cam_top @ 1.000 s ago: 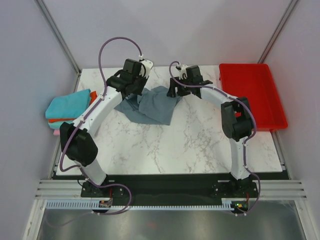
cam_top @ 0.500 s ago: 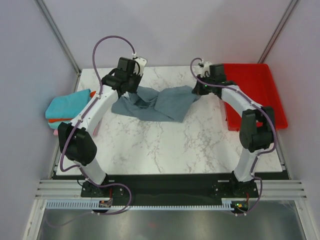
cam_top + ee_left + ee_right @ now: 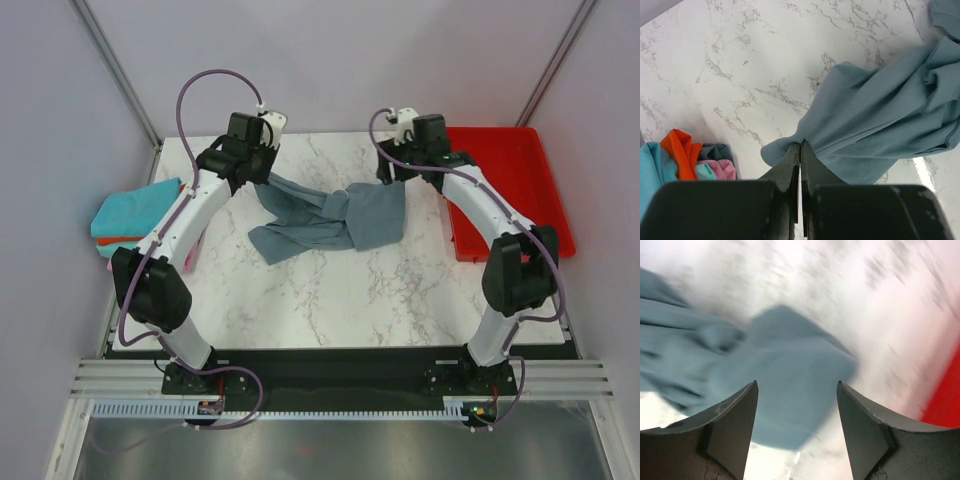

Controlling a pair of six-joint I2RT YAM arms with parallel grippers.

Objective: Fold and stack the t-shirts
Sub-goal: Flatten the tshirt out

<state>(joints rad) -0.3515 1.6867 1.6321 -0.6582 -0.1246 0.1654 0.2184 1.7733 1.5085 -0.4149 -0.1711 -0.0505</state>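
Inspector: While the left gripper [image 3: 800, 150] is clenched on an edge of the grey-blue shirt [image 3: 880, 110], the right gripper [image 3: 797, 385] hangs released above the bunched cloth, holding nothing.

Operator: Advice?

Inspector: Right should pinch an edge beneath it, then both draw apart to flatten. Note the folded stack [image 3: 675, 160] near the left gripper.

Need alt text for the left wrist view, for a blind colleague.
The left gripper is shut on an edge of the grey-blue t-shirt, which trails crumpled to the right over the marble table. At lower left lie teal, orange and pink shirts.
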